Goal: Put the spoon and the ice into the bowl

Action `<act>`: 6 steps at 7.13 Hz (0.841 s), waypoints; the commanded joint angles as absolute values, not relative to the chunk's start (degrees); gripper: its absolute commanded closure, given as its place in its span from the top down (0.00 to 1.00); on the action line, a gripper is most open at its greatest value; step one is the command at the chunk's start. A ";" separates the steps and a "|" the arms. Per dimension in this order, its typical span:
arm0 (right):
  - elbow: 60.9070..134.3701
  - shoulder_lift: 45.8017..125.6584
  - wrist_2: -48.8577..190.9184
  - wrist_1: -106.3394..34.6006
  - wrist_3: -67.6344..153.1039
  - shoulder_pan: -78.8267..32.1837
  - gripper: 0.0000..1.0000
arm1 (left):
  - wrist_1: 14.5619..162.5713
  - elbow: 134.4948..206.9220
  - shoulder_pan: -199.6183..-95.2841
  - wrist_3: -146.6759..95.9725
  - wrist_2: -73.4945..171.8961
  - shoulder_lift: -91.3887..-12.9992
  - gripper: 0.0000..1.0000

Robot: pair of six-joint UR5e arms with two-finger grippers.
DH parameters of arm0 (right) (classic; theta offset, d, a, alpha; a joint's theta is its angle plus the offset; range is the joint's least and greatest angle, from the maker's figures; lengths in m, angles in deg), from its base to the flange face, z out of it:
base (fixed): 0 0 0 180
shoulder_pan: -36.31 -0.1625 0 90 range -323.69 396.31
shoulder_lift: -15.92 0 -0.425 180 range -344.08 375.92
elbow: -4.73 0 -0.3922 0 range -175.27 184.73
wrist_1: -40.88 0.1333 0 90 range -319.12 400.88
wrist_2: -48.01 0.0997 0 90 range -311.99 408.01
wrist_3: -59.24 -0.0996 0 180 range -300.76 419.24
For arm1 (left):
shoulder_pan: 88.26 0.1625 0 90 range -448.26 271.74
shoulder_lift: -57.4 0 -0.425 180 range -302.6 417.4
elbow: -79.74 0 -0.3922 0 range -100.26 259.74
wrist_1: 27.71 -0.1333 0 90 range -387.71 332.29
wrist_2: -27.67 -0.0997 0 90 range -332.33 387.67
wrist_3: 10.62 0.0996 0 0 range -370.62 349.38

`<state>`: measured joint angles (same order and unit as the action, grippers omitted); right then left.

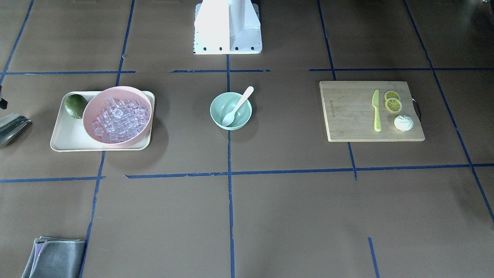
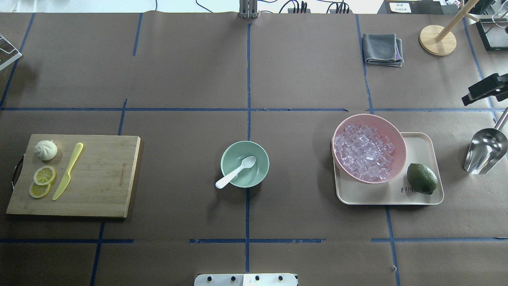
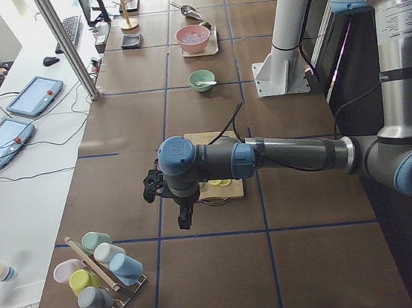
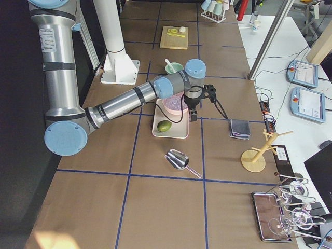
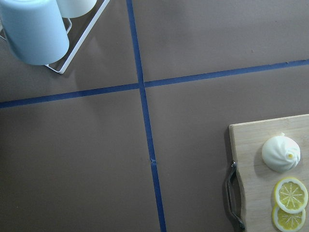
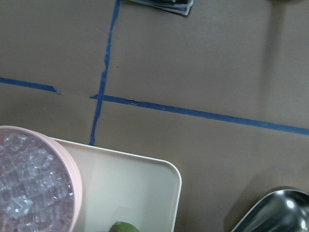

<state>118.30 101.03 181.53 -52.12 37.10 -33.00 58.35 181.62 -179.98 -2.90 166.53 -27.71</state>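
One white spoon [image 2: 235, 172] lies scoop-down in the mint bowl [image 2: 262, 157] at bench [image 2: 158, 79] centre, its handle over the rim. Ice [image 2: 365, 153] fills the pink bowl [image 2: 398, 136] on a tray [image 2: 397, 193]. Left gripper [image 3: 186, 219] hangs by the cutting board [image 2: 99, 174] and right gripper [image 4: 193, 115] over the tray's edge. Whether their jaws are wide or narrow cannot be told.

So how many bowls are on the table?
2: the mint-green bowl in the middle, holding the spoon, and the pink bowl of ice on the tray at the robot's right. None seems hidden.
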 commanded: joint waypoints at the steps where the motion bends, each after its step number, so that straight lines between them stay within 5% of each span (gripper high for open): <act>1: 119.60 97.85 171.73 -47.40 29.73 -21.23 1.00 | 58.42 181.69 -180.01 -2.97 166.71 -27.76 1.00; 6: 120.66 95.81 154.82 -43.41 -8.95 -3.35 0.99 | 58.51 182.92 -180.01 -3.41 166.71 -26.45 1.00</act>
